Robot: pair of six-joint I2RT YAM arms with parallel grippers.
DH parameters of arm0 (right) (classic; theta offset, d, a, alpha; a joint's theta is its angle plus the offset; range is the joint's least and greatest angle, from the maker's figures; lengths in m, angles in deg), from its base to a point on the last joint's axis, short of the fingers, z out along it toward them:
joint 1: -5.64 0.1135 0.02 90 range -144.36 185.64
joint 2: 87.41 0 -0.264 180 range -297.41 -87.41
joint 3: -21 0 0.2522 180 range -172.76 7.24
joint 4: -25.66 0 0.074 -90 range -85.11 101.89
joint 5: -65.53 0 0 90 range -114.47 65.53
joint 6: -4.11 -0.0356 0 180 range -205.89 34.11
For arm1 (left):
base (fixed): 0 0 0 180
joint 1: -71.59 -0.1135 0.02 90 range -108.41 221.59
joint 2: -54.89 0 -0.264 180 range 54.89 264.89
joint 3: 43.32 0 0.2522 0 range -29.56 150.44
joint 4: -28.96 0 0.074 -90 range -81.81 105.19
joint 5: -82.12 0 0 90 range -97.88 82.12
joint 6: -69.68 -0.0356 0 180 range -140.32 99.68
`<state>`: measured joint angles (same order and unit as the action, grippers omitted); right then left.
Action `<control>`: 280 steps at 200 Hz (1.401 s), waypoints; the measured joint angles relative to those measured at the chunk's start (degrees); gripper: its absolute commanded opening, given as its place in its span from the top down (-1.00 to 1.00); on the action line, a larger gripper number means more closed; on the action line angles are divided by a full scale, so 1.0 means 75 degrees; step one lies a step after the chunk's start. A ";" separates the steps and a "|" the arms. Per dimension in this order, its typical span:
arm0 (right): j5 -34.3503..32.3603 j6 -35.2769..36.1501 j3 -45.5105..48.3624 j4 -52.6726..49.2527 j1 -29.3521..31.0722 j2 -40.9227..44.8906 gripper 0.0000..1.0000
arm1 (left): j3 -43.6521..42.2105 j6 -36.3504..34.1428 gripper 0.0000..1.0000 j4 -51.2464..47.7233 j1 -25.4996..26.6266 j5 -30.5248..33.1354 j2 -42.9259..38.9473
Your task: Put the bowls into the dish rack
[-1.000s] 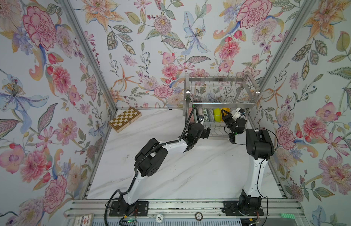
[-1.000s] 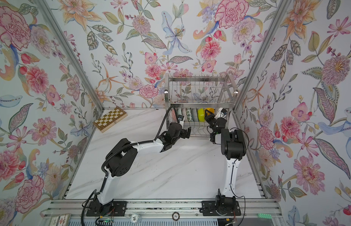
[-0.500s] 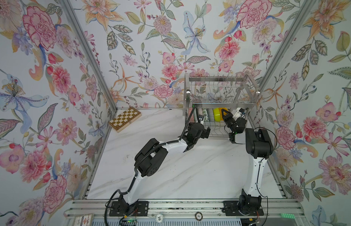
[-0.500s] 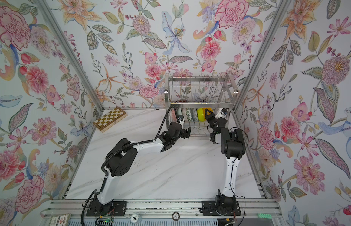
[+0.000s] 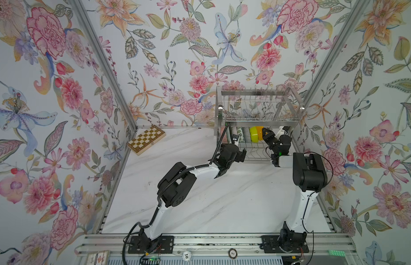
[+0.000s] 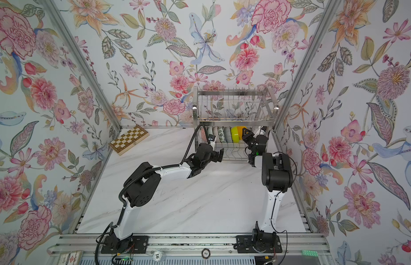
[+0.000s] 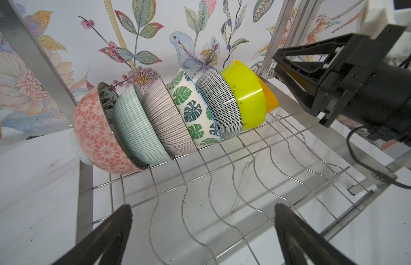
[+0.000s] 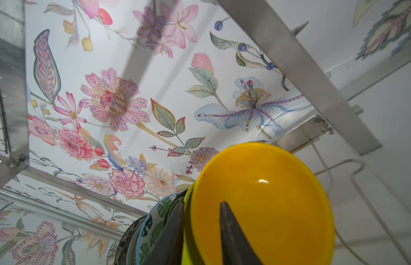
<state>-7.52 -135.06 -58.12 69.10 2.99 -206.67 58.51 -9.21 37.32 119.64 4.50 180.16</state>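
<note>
Well, start on the left: your left gripper hangs on the near side of the lower shelf of the shiny two-level steel wire dish rack, its fingers spread wide and holding nothing. On that shelf seven small round bowls stand on edge in one tight row: the pink flower-patterned bowl, the pale mint bowl, the striped bowl, the white bowl with green leaves, the black-and-white bowl, the lime green bowl and, last on the right, the plain orange-yellow bowl. Its open side faces right, toward your right gripper, the nearer arm. Those fingers are a little apart with the bowl's rim between them; whether they pinch it, I cannot tell. Loading looks about done, so I would back out to the right gently.
</note>
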 measured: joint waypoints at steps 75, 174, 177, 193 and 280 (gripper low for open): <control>-0.0609 0.0909 0.1008 -0.1483 0.0321 0.1125 -0.06 | -0.0248 0.0125 -0.98 0.0052 -0.0111 0.0061 -0.0003; -0.0944 0.2203 0.2346 -0.3678 0.1545 0.4045 -0.85 | -0.1419 0.0455 -0.98 0.0023 -0.0959 0.0335 -0.0621; -0.0903 0.2215 0.2369 -0.3733 0.1597 0.4106 -0.88 | -0.1451 0.0458 -0.98 0.0023 -0.0965 0.0341 -0.0650; -0.0746 0.2393 0.2489 -0.4007 0.1874 0.4380 -0.98 | -0.1562 0.0452 -0.98 0.0023 -0.0979 0.0367 -0.0720; -0.1658 0.2634 0.2914 -0.5954 0.2372 0.5502 -0.98 | -0.2498 0.0708 -0.98 0.0825 -0.0953 -0.0956 -0.1306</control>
<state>-19.96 -115.30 -36.27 24.45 20.78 -165.41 39.78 -3.90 43.51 112.49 -2.67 170.37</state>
